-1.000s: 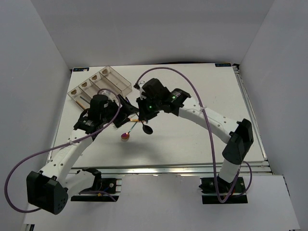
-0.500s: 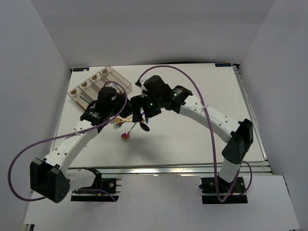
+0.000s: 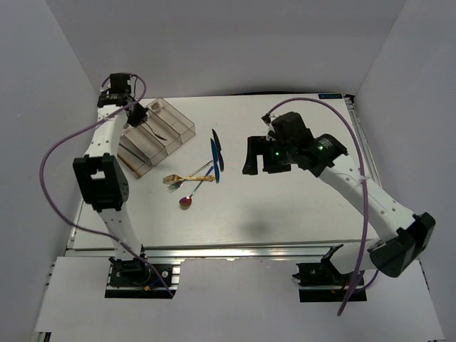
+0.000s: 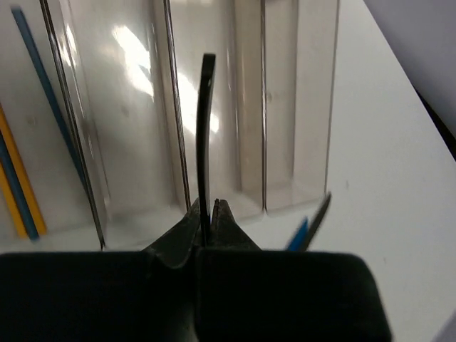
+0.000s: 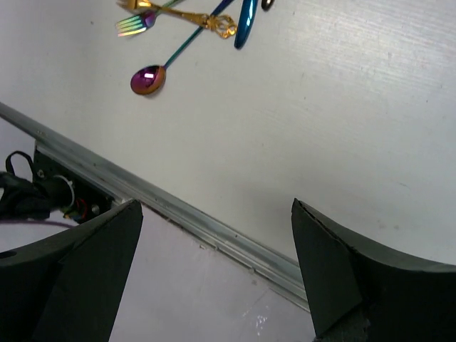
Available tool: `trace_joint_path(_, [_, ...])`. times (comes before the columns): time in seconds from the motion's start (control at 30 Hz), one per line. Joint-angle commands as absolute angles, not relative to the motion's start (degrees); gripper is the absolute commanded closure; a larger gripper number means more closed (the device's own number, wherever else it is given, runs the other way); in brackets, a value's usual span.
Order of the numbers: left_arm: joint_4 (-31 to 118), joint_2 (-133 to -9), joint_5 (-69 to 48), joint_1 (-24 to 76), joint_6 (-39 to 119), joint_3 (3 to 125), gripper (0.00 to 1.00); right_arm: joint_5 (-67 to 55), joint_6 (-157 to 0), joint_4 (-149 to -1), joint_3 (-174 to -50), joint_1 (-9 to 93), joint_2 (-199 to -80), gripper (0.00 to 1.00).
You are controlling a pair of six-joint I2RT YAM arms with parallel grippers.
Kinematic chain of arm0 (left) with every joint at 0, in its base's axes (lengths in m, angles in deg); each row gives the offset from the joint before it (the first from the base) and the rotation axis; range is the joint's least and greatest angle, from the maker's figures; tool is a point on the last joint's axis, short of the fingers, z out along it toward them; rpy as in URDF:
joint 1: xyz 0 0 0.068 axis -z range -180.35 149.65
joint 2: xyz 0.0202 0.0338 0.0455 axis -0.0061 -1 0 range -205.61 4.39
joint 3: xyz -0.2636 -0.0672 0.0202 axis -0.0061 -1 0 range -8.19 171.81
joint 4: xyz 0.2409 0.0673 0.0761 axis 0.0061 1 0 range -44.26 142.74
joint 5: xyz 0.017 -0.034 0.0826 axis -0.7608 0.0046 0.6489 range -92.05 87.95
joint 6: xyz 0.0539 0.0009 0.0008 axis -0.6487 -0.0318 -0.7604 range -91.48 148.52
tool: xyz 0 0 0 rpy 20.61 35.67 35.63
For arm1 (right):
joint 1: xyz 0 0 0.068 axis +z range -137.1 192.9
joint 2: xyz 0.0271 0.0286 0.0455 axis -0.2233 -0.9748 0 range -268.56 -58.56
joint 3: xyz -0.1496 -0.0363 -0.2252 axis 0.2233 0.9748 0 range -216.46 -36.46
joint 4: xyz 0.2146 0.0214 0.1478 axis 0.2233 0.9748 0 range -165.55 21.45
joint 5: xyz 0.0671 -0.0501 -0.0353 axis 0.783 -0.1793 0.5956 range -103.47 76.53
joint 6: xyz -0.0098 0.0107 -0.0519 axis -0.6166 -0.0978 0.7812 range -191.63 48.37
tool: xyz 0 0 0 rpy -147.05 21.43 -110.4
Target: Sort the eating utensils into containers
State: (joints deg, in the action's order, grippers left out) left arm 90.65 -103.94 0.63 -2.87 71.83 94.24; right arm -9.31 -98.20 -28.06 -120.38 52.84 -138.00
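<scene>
Left tool [image 4: 210, 206] is way out at the far corner of the bench [image 3: 299, 214] now, pressed tight on the black spoon [image 4: 206, 135]; you can see the slim dark handle sticking straight out ahead of the closed tips. Right beneath and ahead of that tool sits the clear organiser tray [image 4: 171, 107], and the handle lines up over one of the middle compartments, though I can't tell how high above it the spoon hangs. Off to this tool's left, blue and yellow chopsticks [image 4: 21, 185] lie along an outer compartment. Behind the tool on its right, two knife tips peek into the wrist view. Over to the right tool [image 3: 260, 160]: fingers spread wide, nothing between them, only bare bench and the metal rail at the bench edge showing through the gap. The loose cutlery lies ahead of this tool and off to its left, clear of both fingers: the blue knife [image 3: 214, 162] with the black knife [image 3: 218, 141] just beside it, the gold fork [image 3: 184, 177] crossing the iridescent spoon's handle, and the iridescent spoon [image 3: 186, 201] with its purple bowl nearest the bench edge
</scene>
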Motion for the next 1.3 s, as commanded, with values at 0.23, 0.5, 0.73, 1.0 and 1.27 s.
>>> trace_joint_path(0.23, [108.77, -126.13, 9.56, -8.34, 66.05, 124.38, 1.00, -8.90, -97.47, -24.57, -115.82, 52.98, -131.51, 0.11])
trace_joint_path(0.5, [102.43, -124.63, 6.30, -8.87, 67.37, 116.26, 0.74, -9.34, -95.63, -23.60, -118.28, 52.98, -134.49, 0.11])
trace_joint_path(0.73, [104.98, -121.82, 6.83, -8.79, 66.93, 120.92, 0.10, -7.33, -94.66, -24.92, -120.57, 52.89, -138.09, 0.11])
trace_joint_path(1.0, [103.76, -104.53, 4.54, -5.54, 65.70, 109.79, 0.02, -13.20, -93.16, -29.23, -124.68, 53.85, -152.32, 0.11])
trace_joint_path(1.27, [100.50, -76.84, 9.55, 2.28, 64.12, 78.32, 0.02, -23.92, -99.04, -28.62, -138.05, 58.86, -168.40, 0.15])
